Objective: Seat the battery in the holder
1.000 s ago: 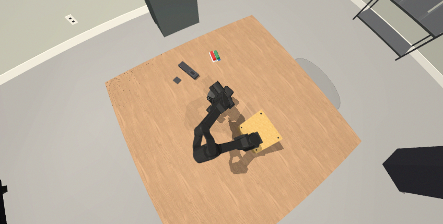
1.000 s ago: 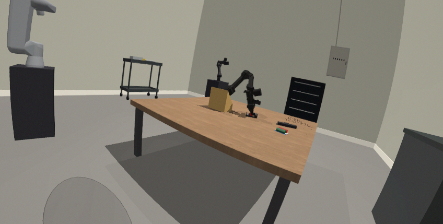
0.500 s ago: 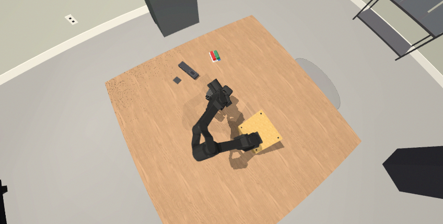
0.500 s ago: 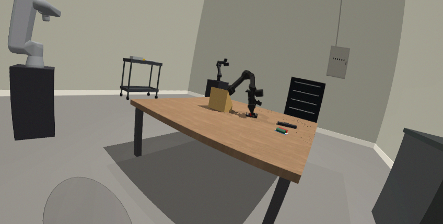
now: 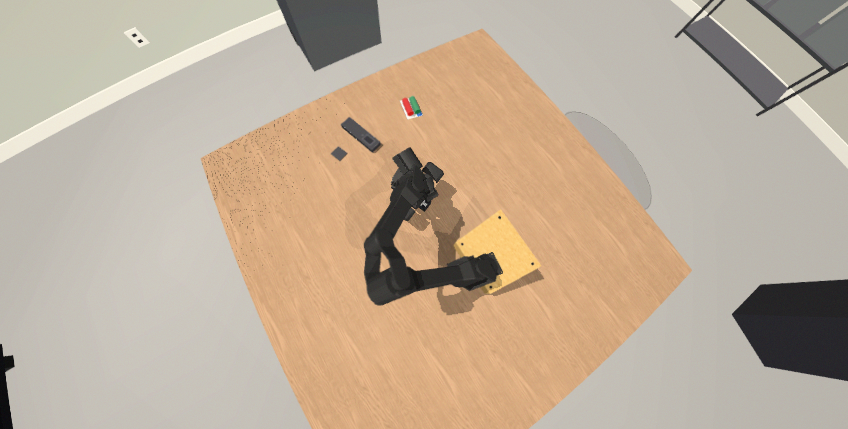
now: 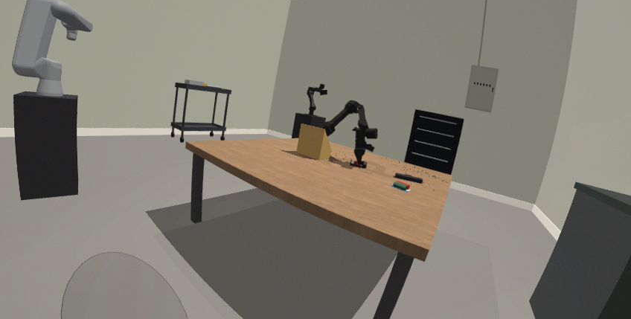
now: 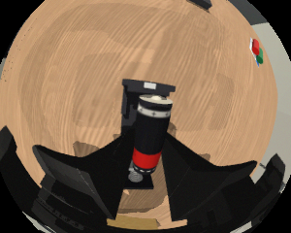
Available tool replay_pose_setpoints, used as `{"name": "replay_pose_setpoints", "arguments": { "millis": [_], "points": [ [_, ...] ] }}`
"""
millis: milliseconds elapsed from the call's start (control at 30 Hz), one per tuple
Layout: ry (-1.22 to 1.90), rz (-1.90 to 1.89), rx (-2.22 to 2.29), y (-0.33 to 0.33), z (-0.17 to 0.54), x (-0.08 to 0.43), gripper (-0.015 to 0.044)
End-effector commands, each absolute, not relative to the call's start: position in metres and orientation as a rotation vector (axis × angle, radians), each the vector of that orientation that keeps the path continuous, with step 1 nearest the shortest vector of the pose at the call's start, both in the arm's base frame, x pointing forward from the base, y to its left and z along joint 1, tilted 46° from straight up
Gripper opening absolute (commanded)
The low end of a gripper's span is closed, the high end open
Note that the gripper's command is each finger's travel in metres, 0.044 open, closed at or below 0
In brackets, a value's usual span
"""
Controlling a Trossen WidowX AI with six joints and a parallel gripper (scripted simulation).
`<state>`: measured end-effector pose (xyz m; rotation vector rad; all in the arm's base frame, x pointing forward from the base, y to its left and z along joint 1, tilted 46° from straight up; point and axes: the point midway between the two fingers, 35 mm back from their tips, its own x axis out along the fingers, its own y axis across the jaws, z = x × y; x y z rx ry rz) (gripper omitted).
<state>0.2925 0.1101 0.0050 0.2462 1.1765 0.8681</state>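
The round battery, black with a red band and a pale band (image 6: 356, 163) (image 7: 151, 131), is in the black plastic holder's space, but sits a bit toward its 3 o'clock side in the wrist view. The black fingers (image 6: 359, 160) are pinching it, one on its 9 o'clock side and one on its 3 o'clock side. Its long line runs from just past 12 o'clock down to just past 6, almost the same way as the black plastic holder (image 6: 364, 166) (image 7: 128, 109). The pale end with the little bump points just past 12, next to the holder's lip, and the red-banded end points just past 6, by the silver coiled spring (image 7: 135, 176). The round pale face shows, so that end looks tipped up a little. I can't tell if either end is touching the holder. The holder lies on the brown wooden worktop (image 5: 565, 186) (image 6: 266, 174) (image 7: 63, 63). In the top view, the black jointed arm (image 5: 386, 228) (image 6: 354, 108) reaches up toward 1 o'clock and hides the battery. From the arm's front end, the long dark grey block (image 5: 360, 134) (image 6: 408, 178) (image 7: 200, 4) is at 10 o'clock, the red and green tubes (image 5: 410, 106) (image 6: 401, 185) (image 7: 256, 50) are at 12, and the yellow block (image 5: 505, 246) (image 6: 309, 140) (image 7: 132, 223) is at 4.
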Motion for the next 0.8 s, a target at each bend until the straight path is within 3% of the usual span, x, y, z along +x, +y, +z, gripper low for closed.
{"name": "replay_pose_setpoints", "arguments": {
  "millis": [0, 767],
  "points": [
    [1.230, 0.875, 0.227, 0.1121, -0.0008, 0.2859, 0.0081],
    [1.361, 0.900, 0.150, 0.1153, 0.0033, 0.2841, 0.0081]
  ]
}}
